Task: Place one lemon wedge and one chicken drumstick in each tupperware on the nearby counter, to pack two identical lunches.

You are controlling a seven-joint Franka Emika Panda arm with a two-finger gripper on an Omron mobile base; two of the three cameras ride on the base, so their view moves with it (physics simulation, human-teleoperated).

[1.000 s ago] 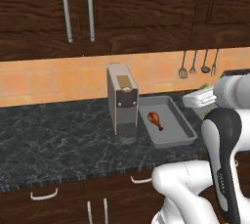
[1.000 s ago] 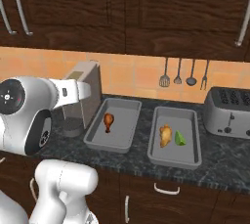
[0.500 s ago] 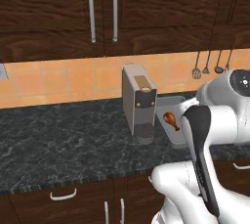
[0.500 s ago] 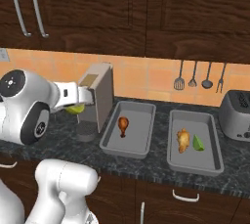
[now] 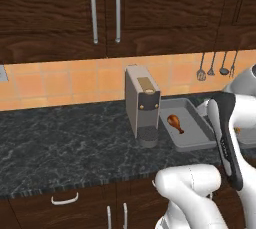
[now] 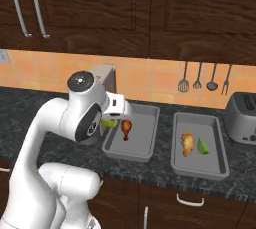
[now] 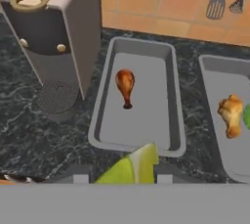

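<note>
A white robot arm's end effector (image 7: pixel 128 173) is clamped on a yellow-green lemon wedge (image 7: pixel 131 167), its two small dark fingertips (image 7: pixel 80 173) pressed against either side of the wedge. In the right base view the wedge (image 6: pixel 109 122) sits at the hand, held in the air just above the near left corner of the left tray (image 6: pixel 147 143).

Two shallow grey rectangular trays lie side by side on the black-and-grey marbled counter (image 5: pixel 65 138). The left tray (image 7: pixel 176 115) holds one orange-brown chicken drumstick (image 7: pixel 125 86), lying near its middle with the bone end toward the camera. The right tray (image 6: pixel 216 160) holds a lighter golden drumstick (image 6: pixel 187 143) with a green lemon wedge (image 6: pixel 202 146) just beside it, on its right.

A grey coffee machine (image 7: pixel 53 37) stands on the counter just left of the left tray. A silver toaster (image 6: pixel 242 118) stands at the right, near the right tray. Kitchen utensils (image 6: pixel 205 79) hang on the orange tiled wall behind. Dark wood cabinets with silver handles (image 5: pixel 105 10) hang above.

No brand, label or writing can be read on anything.
</note>
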